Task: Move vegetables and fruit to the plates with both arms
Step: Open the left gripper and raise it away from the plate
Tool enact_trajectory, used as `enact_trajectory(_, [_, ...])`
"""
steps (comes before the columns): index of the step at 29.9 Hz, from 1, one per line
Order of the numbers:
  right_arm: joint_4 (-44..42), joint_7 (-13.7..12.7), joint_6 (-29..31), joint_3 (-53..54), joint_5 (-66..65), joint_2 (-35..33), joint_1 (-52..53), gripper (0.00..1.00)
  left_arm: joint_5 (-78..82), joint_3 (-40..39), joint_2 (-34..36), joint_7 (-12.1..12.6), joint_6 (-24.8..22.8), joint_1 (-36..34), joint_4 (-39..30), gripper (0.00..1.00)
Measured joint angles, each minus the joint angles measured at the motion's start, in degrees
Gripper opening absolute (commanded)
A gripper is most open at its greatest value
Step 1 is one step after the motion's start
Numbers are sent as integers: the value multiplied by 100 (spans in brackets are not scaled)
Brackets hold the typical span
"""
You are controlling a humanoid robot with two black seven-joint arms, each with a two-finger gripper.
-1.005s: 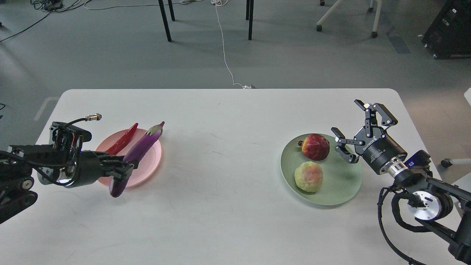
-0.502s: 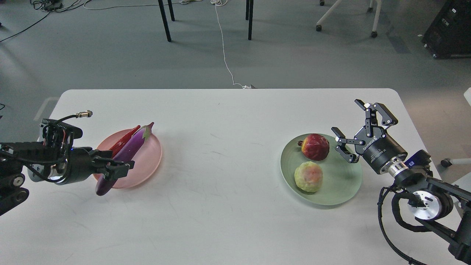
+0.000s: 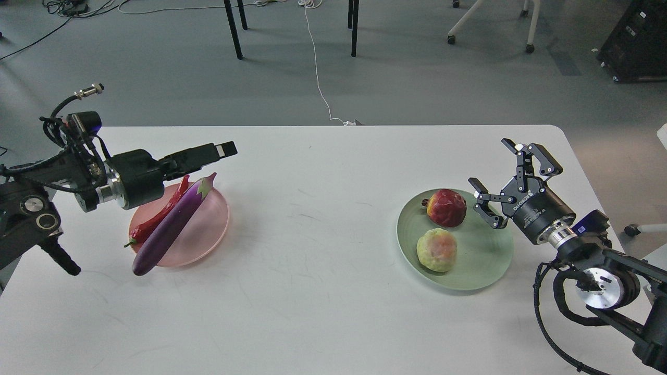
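Note:
The purple eggplant (image 3: 172,229) lies slanted across the pink plate (image 3: 211,226), its lower end jutting over the front-left rim. The red chili pepper (image 3: 159,217) lies beside it on its left. My left gripper (image 3: 225,149) hangs above the plate's far edge, holding nothing; its fingers line up side-on, so I cannot tell them apart. The pomegranate (image 3: 446,208) and the yellow-green fruit (image 3: 436,250) sit on the pale green plate (image 3: 487,268). My right gripper (image 3: 494,181) is open and empty just right of the pomegranate, over the plate's far right rim.
The white table (image 3: 323,291) bears both plates. The right arm's wrist and cables (image 3: 589,271) lie along the table's right edge. Chair and table legs (image 3: 234,31) stand on the floor behind the table.
My left gripper has let go of the eggplant, which now rests on the pink plate. The left gripper has risen and swung toward the far right. The right arm has barely moved.

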Motion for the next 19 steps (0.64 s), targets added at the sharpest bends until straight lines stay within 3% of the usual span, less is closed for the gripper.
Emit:
enact_trajectory(5, [-11,0,-47,-92,0,-5,-12,98,-1148,-269,-937,1,1207,432,57,98])
enact_trajectory(7, [-12,0,-35,-109,0,-22,-22,98,-1259,-636,-1248,2,1388,769,89,99])
enact_trajectory(10, [12,0,40,-109,0,-18,-30,99,-1312,-1401,-1663,27,1247,1312,292,99])
enact_trajectory(14, [19,0,71,-109,0,-6,-43,99,-1328,-2261,-2134,41,635,1910,654,99])
enact_trajectory(19, [36,0,83,-86,0,-46,-86,99,-1331,-2575,-2289,47,347,2302,723,99])
